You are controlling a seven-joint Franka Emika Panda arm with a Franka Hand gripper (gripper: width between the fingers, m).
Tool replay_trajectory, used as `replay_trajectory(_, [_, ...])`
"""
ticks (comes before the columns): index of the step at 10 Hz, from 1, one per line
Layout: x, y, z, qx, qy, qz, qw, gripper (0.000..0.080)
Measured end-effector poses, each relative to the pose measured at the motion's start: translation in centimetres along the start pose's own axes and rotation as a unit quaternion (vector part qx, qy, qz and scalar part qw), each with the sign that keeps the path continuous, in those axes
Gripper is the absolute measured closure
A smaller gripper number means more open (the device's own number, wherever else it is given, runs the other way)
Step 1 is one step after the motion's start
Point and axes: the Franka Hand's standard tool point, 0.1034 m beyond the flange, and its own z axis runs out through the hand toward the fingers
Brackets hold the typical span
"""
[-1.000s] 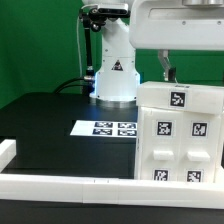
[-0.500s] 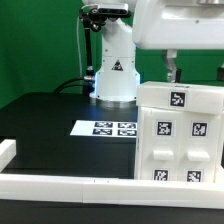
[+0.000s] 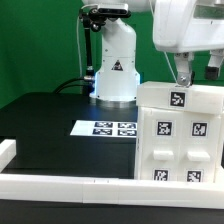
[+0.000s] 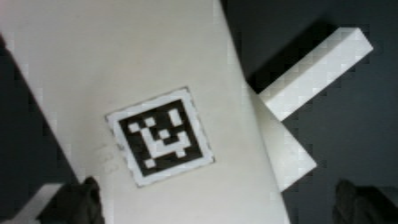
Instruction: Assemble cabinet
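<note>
While its jaws stand wide, the gripper (image 3: 186, 76) is just above the cabinet (image 3: 180, 135).

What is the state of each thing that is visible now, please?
cabinet: upright on the table at the exterior view's right, not held.
gripper: directly above the cabinet's top; open, fingers apart.
marker board: flat on the table, untouched.
long white rail: lying along the front edge of the table.
</note>
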Motion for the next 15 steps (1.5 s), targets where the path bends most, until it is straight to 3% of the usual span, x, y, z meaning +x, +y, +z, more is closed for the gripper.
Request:
replay_trajectory(2, [-0.2,0.6,-0.1,-0.006,0.003,-0.058,0.998,0.015])
replay_trajectory(5, [-1.1,1.3,0.9,0.001,-0.004,-0.062,0.998,0.015])
replay_trajectory(7, [-1.3,1.0,1.5,0.005,-0.008,-0.063,0.998,0.015])
replay_trajectory(10, [-1.6,1.3,1.9,0.006,-0.008,-0.058,0.998,0.015])
replay_trajectory(12, [-1.6,1.5,2.0,0.001,-0.004,-0.041,0.999,0.0191])
replay_trajectory(13, [-1.6,1.5,2.0,0.002,-0.003,-0.031,1.0,0.0248])
replay_trajectory(15, [-1.6,1.5,2.0,0.002,-0.003,0.039,0.999,0.0248])
